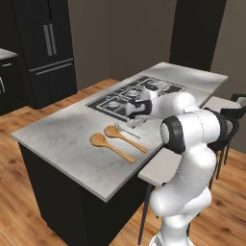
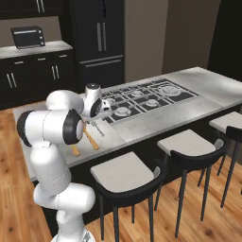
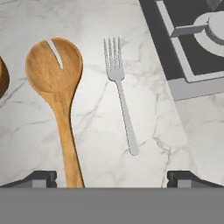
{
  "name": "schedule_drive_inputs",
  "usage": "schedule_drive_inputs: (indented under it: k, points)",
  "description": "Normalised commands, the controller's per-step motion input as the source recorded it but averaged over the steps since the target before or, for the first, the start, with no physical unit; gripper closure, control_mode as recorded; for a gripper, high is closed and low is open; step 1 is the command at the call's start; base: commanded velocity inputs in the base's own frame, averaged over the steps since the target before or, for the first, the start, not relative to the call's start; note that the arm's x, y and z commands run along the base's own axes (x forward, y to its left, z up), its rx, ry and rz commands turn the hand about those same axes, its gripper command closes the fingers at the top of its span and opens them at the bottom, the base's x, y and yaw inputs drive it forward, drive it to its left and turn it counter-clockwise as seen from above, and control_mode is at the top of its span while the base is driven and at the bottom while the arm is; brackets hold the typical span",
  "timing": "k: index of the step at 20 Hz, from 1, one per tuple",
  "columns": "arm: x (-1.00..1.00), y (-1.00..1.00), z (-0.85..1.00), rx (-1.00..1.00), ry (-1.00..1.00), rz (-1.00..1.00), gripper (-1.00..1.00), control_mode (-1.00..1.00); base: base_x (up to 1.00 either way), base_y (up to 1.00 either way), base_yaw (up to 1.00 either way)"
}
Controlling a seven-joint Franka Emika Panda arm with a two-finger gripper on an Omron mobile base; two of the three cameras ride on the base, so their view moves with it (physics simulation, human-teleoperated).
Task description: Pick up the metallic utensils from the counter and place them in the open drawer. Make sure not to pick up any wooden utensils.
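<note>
Fork (image 3: 120, 89), silver-grey, lies flat on the marbled counter (image 3: 100, 26) between the gas cooktop (image 3: 188, 39) and a slotted wooden spoon (image 3: 59, 94), touching neither. Gripper (image 3: 111, 178) hangs directly above the fork, fingers spread wide, holding nothing.

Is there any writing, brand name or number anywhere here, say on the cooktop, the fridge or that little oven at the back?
None can be read.
Cooktop: no markings visible.
Fridge: plain black doors with silver handles, no text.
Small oven on the rear counter: too small and blurred to show any label.
Fork and wooden spoon: unmarked.
</note>
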Motion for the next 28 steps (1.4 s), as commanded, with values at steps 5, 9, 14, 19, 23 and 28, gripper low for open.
schedule_drive_inputs:
  k: [5,9,14,19,23,28]
  points:
    - [0.71,0.26,-0.31,-0.02,0.06,0.11,-1.0,-1.0,0.0,0.0,0.0]
    - [0.44,0.24,-0.38,-0.01,0.12,0.06,-1.0,-1.0,0.0,0.0,0.0]
    - [0.13,0.13,-0.34,0.0,0.08,0.02,-1.0,-1.0,0.0,0.0,0.0]
    - [0.01,0.08,-0.34,-0.01,0.05,0.0,-1.0,-1.0,0.0,0.0,0.0]
    - [0.0,0.0,-0.32,-0.02,0.05,0.01,-1.0,-1.0,0.0,0.0,0.0]
    - [0.03,0.0,-0.32,-0.02,0.01,0.01,-1.0,-1.0,0.0,0.0,0.0]
